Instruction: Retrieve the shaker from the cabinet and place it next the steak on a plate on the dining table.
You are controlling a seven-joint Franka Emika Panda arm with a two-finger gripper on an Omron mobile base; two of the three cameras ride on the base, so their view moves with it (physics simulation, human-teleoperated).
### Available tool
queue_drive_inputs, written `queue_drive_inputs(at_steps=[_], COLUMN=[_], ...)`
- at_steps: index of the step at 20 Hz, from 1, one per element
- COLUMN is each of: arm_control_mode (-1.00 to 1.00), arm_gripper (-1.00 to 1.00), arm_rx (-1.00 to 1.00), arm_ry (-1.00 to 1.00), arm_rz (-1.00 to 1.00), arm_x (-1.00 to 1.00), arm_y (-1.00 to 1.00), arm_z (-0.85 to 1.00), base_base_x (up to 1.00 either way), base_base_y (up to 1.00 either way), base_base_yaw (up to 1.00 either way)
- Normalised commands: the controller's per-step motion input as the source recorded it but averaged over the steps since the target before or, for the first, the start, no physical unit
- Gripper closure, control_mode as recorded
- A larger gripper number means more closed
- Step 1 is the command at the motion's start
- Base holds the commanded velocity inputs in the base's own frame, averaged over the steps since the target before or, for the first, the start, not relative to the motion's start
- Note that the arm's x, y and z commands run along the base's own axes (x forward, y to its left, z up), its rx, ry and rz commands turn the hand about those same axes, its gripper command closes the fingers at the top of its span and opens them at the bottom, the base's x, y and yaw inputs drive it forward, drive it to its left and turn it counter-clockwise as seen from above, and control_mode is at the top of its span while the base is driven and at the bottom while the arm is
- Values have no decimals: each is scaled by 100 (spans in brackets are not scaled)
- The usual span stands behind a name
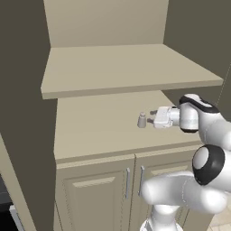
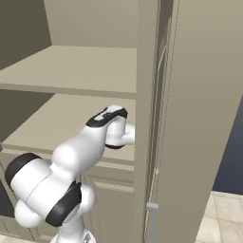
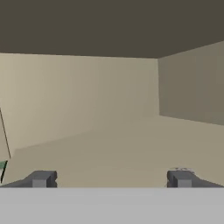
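- Looking over the left base view, one shaker (image 1: 142, 120) stands upright on the lower shelf of the cabinet (image 1: 99, 131), near the shelf's right side, with the gripper (image 1: 154, 118) just beside it on the right; whether they touch I cannot tell.
- It is tiny, so I judge it light, rigid and easy to tip; its smooth tapered body may slip upward out of a pinch, so the wider lower body is the place to take hold, not the narrow cap.
- Counted here: one shaker, two shelves, two panelled doors (image 1: 97, 198) below, each with a slim handle.
- From the right base view, the arm reaches into the cabinet (image 2: 71, 123) past a beige side panel; two shelves show again.
- Through the hand view, the gripper (image 3: 111, 179) has its two fingertips (image 3: 41, 178) spread wide with nothing between them, facing the cabinet's bare back corner above the shelf.
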Motion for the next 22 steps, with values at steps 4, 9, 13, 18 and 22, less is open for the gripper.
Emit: queue_drive_inputs(at_steps=[4,9,13,18,22], arm_control_mode=[-100,-100,-100,-100,-100], arm_gripper=[-100,-100,-100,-100,-100], arm_rx=[0,0,0,0,0], arm_ry=[0,0,0,0,0], arm_rz=[-4,-5,-5,-3,-1], arm_x=[23,18,23,27,28], arm_y=[0,0,0,0,0], arm_z=[-7,-7,-17,-25,-18], base_base_x=[0,0,0,0,0], base_base_y=[0,0,0,0,0], base_base_yaw=[0,0,0,0,0])
